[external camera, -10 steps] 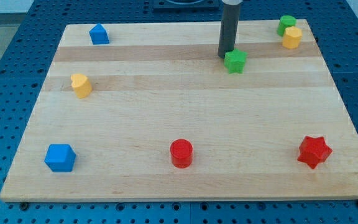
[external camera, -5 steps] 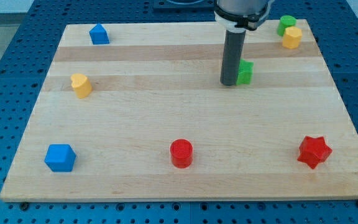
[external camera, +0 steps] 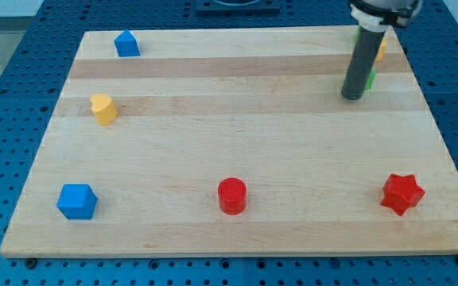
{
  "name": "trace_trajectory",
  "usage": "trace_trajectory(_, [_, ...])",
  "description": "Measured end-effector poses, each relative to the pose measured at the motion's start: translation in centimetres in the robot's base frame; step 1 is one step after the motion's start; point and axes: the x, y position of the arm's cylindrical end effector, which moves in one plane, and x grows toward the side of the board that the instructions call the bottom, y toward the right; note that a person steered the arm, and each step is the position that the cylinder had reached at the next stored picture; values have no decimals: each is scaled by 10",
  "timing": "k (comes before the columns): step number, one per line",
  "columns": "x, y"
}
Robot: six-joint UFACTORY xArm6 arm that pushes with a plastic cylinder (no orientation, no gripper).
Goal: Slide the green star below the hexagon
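Half-hidden green star sits behind my tip.

Count by colour, as visible:

- Blue blocks: two. House-shaped one at view's top left, chunky cube-like one at bottom left.
- Red blocks: two. Cylinder at bottom centre, star at bottom right.
- Yellow blocks: two. One at left, shape unclear; sliver of second at top right, mostly hidden behind rod.
- Green blocks: two slivers showing, one beside rod, one further back behind rod's top, shapes not readable.
- Wooden board: one.
- Dark rod: one, tip just left of nearer green sliver.
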Motion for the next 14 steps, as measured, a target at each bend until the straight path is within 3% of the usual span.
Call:
trace_trajectory(5, [-17, 5])
trace_trajectory(9, [-19, -43])
trace_trajectory(14, [-40, 21])
